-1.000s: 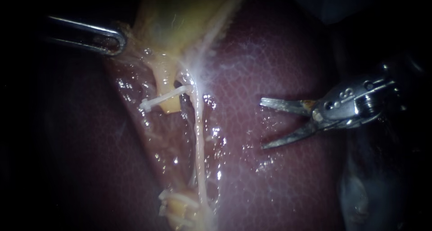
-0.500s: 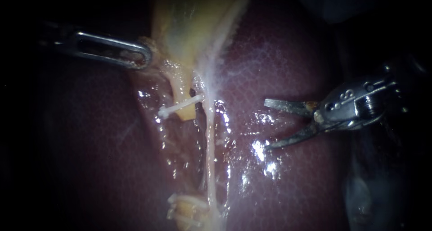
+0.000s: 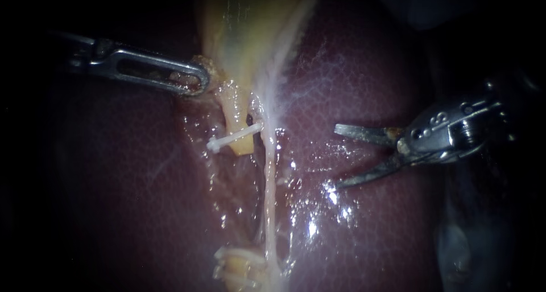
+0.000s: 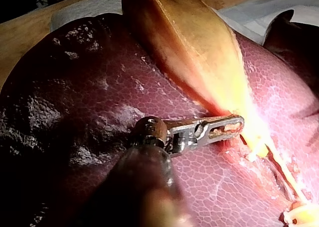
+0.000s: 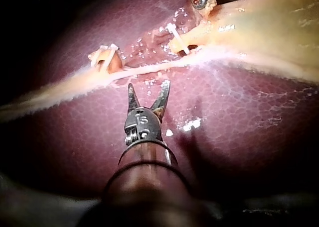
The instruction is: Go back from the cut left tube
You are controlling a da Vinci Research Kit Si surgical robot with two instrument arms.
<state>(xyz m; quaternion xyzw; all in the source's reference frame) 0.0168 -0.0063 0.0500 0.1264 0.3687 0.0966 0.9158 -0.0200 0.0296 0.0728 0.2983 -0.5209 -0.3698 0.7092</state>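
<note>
Endoscope view: one liver [image 3: 369, 70], one gallbladder [image 3: 244, 24] at far centre, two instruments. From the left the left instrument [image 3: 190, 82] reaches in level, jaws pinching the gallbladder's edge. At right the right instrument [image 3: 336, 155] hovers over the liver, blades spread, well apart from the cut left tube [image 3: 242, 147], whose far stump carries one clip [image 3: 227, 139].

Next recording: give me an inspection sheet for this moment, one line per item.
Surface: liver, wet, gallbladder lying on it.
Job's things: cut left tube, one clip across its upper end; lower end clipped too, apart from it; right tube whole.
Clutter: nothing seen.
Instruments: left instrument, jaws shut on the gallbladder's edge; right instrument, jaws open, holding nothing, beside the tubes.
Cables: nothing seen.
Surroundings: white cloth beyond the liver.
</note>
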